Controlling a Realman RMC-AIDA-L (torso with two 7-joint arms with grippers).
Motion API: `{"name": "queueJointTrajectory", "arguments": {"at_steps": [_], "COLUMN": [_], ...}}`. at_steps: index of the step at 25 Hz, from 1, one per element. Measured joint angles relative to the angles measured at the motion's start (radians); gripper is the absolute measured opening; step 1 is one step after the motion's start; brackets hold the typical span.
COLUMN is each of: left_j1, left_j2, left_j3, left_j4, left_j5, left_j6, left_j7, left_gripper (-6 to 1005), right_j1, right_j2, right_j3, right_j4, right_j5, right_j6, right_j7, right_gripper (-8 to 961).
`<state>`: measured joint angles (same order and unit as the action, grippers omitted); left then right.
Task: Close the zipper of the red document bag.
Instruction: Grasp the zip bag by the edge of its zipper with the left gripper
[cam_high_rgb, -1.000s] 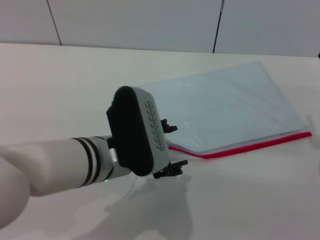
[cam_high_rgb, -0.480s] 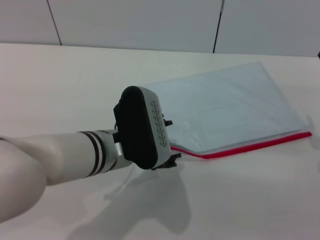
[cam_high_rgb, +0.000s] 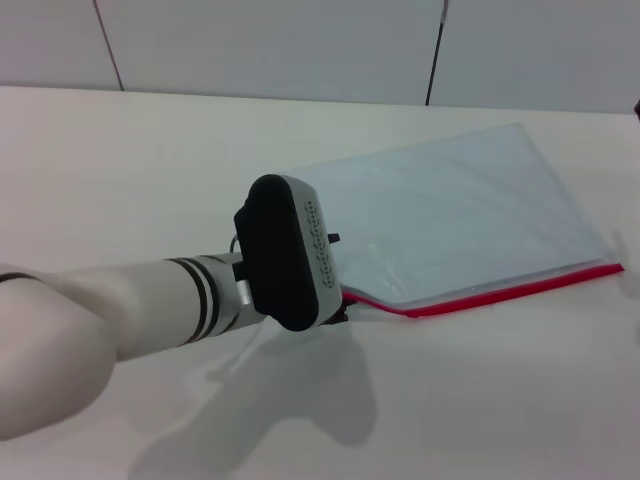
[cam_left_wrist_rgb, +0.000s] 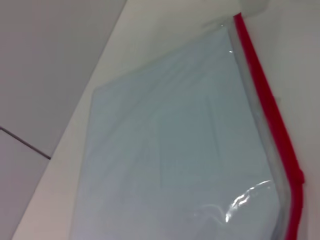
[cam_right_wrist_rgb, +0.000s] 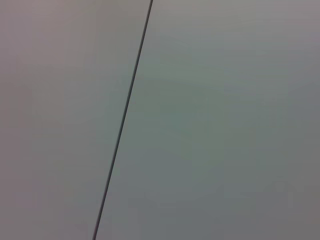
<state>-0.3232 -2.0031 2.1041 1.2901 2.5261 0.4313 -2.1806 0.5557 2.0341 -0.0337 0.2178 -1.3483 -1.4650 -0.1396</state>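
Observation:
The red document bag (cam_high_rgb: 460, 220) lies flat on the table at right of centre, a pale blue-white pouch. Its zipper (cam_high_rgb: 500, 293) is the red strip along the near long edge. My left gripper (cam_high_rgb: 337, 278) sits at the zipper's left end, by the bag's near left corner. The black and grey wrist housing (cam_high_rgb: 285, 250) hides most of it. Two black fingertips (cam_high_rgb: 333, 238) peek out apart, so it looks open. The left wrist view looks along the bag (cam_left_wrist_rgb: 175, 150) and the zipper (cam_left_wrist_rgb: 270, 105). My right gripper is out of view.
The pale table (cam_high_rgb: 150, 170) stretches to the left and in front of the bag. A grey panelled wall (cam_high_rgb: 270, 45) stands behind it. The right wrist view shows only a wall panel with a dark seam (cam_right_wrist_rgb: 125, 115).
My left arm has moved forward and slightly right, bringing the gripper up to the bag's near left corner. The fingers, plainly seen before, are now mostly hidden behind the housing.

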Motion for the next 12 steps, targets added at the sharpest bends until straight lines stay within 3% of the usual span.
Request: {"name": "queueJointTrajectory", "arguments": {"at_steps": [12], "left_j1": [-0.065], "left_j2": [-0.024], "left_j3": [0.013], "left_j4": [-0.116], "left_j5": [-0.005], "left_j6": [-0.050], "left_j7": [0.019], "left_gripper": [792], "right_j1": [0.000], "right_j2": [0.000], "right_j3": [0.000], "right_j4": [0.000], "right_j5": [0.000], "right_j6": [0.000], "right_j7": [0.000], "right_gripper": [682]}}
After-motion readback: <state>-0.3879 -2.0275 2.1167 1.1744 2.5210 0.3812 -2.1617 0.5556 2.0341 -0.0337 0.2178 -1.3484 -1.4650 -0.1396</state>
